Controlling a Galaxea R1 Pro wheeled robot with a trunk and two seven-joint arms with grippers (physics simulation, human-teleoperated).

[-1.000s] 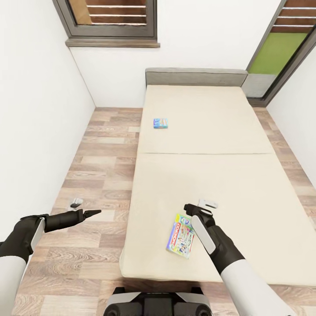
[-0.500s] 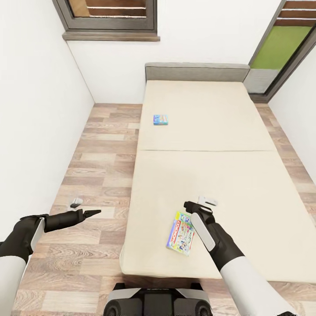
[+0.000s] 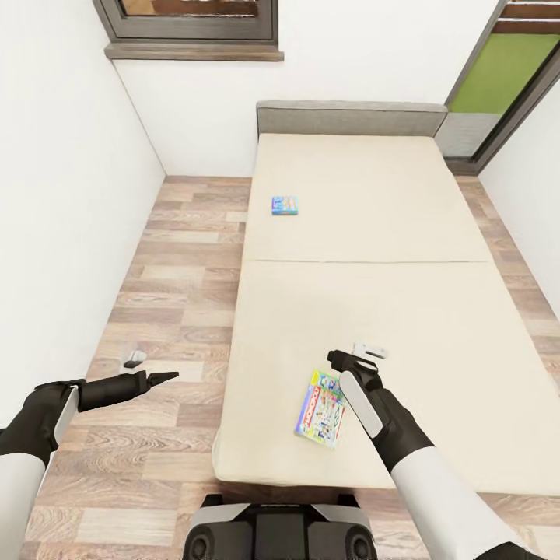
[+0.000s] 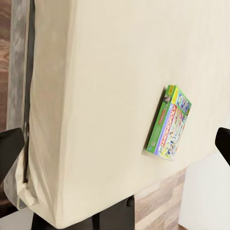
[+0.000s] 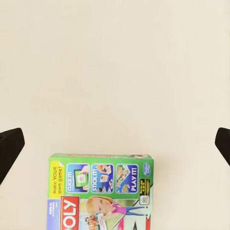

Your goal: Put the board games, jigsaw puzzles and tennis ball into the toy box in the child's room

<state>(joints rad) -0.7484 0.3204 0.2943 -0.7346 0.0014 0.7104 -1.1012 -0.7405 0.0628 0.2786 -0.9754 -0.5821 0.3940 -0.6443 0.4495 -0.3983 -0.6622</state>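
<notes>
The large pale-green board game (image 3: 320,407) lies flat near the foot edge of the bed (image 3: 435,311). My right gripper (image 3: 354,358) hovers open just past the game's far corner, with nothing between its fingertips (image 5: 9,148); below them is the game's green top edge (image 5: 100,191). A small blue board game (image 3: 285,204) rests farther up the bed by its left edge. My left gripper (image 3: 155,373) is open and empty over the floor left of the bed, its fingertips (image 4: 10,146) framing the mattress corner and the pale-green game (image 4: 168,123). The toy box, table, jigsaw puzzles and tennis ball are out of view.
A strip of wood-plank floor (image 3: 179,295) runs between the bed and the white left wall (image 3: 62,194). A grey headboard (image 3: 350,118) and a dark-framed window (image 3: 194,31) close the far end. My base (image 3: 280,533) stands at the bed's foot.
The whole picture has shifted a little, so the window and headboard sit higher and more of my base shows. Both arms and both games keep their places.
</notes>
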